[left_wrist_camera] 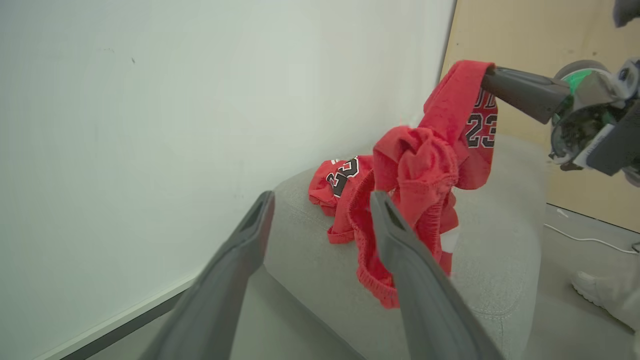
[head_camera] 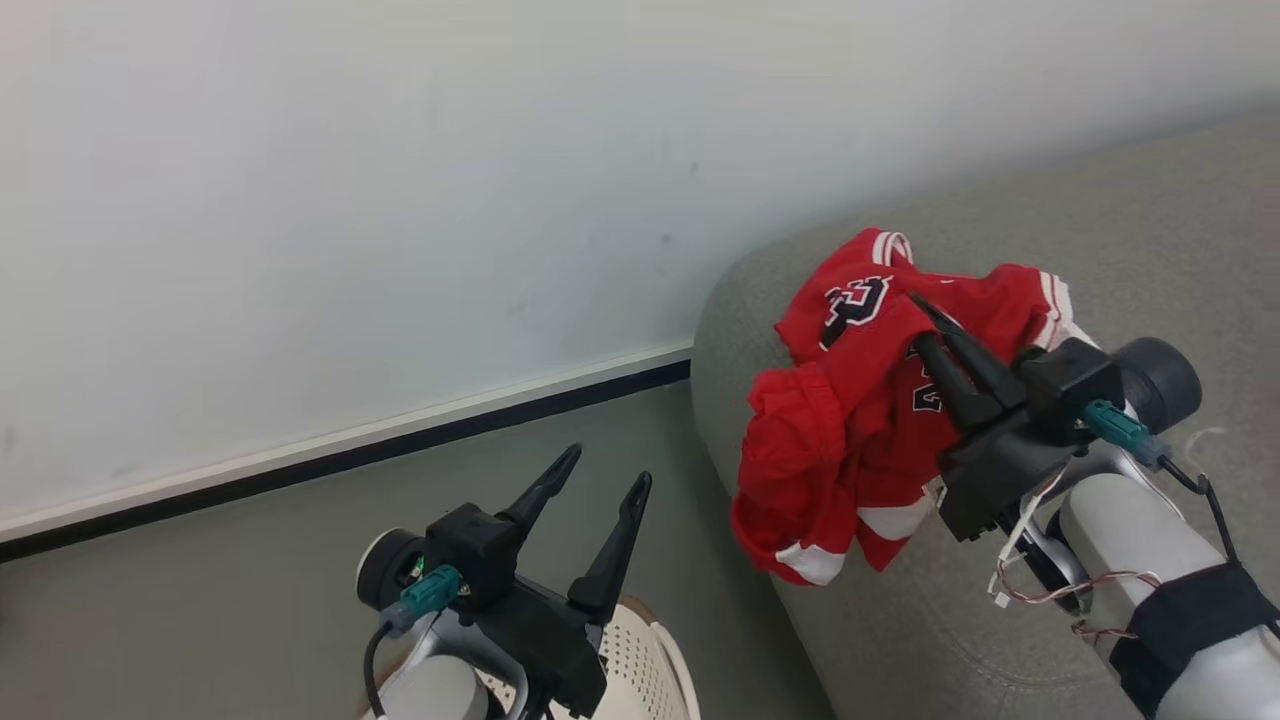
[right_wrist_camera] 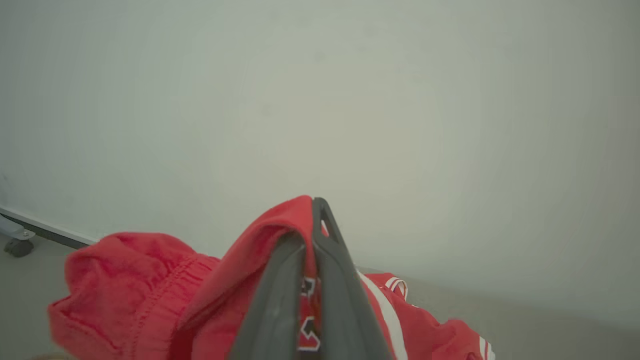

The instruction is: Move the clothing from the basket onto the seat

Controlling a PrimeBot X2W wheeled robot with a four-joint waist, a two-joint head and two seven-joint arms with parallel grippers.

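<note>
The clothing (head_camera: pixel 850 420) is a red heap with white striped trim and dark numbers. It lies on the rounded corner of the grey seat (head_camera: pixel 1150 250) and partly hangs over its edge. My right gripper (head_camera: pixel 918 320) is shut on a raised fold of the clothing (right_wrist_camera: pixel 140 285), fabric pinched between its fingertips (right_wrist_camera: pixel 320 210). In the left wrist view the right gripper (left_wrist_camera: pixel 492 75) holds that fold above the clothing (left_wrist_camera: pixel 415 165) on the seat (left_wrist_camera: pixel 500 235). My left gripper (head_camera: pixel 608 475) is open and empty above the basket (head_camera: pixel 655 650), left of the seat. Its fingers (left_wrist_camera: pixel 400 250) stand wide apart.
A white wall (head_camera: pixel 400 200) with a dark baseboard (head_camera: pixel 350 450) runs behind the grey floor. A wooden panel (left_wrist_camera: pixel 525 35) stands beyond the seat. A cable (left_wrist_camera: pixel 585 239) and a person's pale shoe (left_wrist_camera: pixel 595 290) lie on the floor to the right. A caster wheel (right_wrist_camera: pixel 20 246) sits by the wall.
</note>
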